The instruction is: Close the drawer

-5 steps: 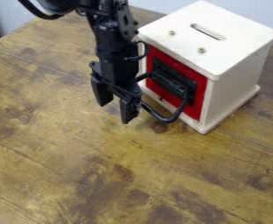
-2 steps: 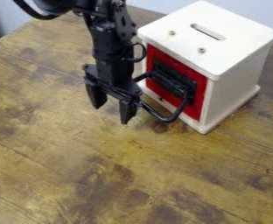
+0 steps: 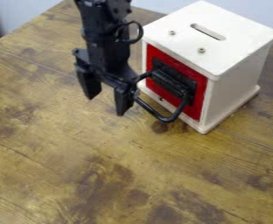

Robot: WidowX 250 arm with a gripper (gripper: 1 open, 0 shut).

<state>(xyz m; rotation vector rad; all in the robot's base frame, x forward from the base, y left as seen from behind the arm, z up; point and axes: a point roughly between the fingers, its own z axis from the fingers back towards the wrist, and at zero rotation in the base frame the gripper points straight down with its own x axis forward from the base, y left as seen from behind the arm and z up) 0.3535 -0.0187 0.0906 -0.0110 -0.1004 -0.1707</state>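
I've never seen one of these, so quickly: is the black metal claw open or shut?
Black metal claw: open, its two fingertips apart, nothing between them.

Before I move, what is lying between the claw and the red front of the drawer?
In the camera view, the black loop handle sticks out between the claw and the red front.

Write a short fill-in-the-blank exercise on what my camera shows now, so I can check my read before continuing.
1. The red-fronted drawer sits in a cream-white wooden box and is pushed ____, not pulled out.
2. The large loop handle on the drawer front is coloured ____.
3. The box's top has one narrow ____ cut into it.
4. The black two-fingered gripper hangs above the brown ____ tabletop.

Missing words: in; black; slot; wooden.
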